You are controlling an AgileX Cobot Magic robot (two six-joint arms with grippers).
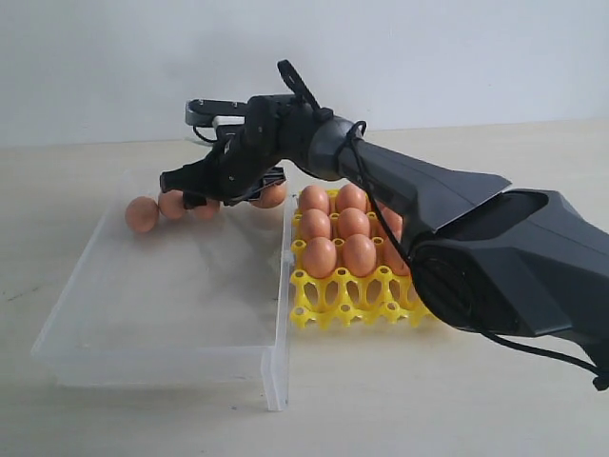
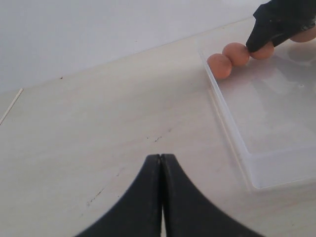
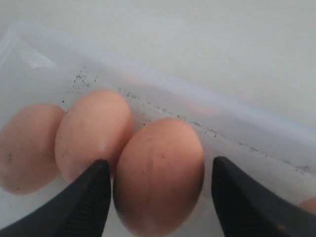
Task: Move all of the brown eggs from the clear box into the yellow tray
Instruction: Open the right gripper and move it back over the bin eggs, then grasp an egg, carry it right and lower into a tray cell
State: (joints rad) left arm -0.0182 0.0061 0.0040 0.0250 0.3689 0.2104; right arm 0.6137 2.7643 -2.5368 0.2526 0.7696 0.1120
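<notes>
While the clear box (image 1: 152, 367) is being shown on the desk (image 1: 428, 409), four brown eggs (image 1: 143, 214) are being counted inside it. All four are lined up against its far wall, and three of them are being partly covered by the right end effector (image 3: 159, 165). One clear box and one yellow tray (image 1: 347, 307) are being seen, the tray standing just beside the box, on its right in the exterior view. In the tray, six eggs are being shown in full, as three rows of two. Parts of further eggs are being hidden behind the right arm (image 1: 428, 200), so the tray total cannot be counted. The front row of four cups (image 1: 381, 303) is standing unfilled.

The eggs in the tray are being held upright, long axis vertical. The eggs in the box are lying on their sides, long axis roughly level. The bracketed egg (image 3: 158, 197) is third in the row from the left in the exterior view. It is being presented with its long axis running toward the far wall, across the line between the fingers (image 3: 94, 202).

The fingers of the right end effector are being held apart, one on each side of this egg. A gap is being shown at one finger; contact at the other cannot be told. The left end effector (image 2: 161, 157) is being held with its fingers pressed together, over bare desk near the box's left wall.
</notes>
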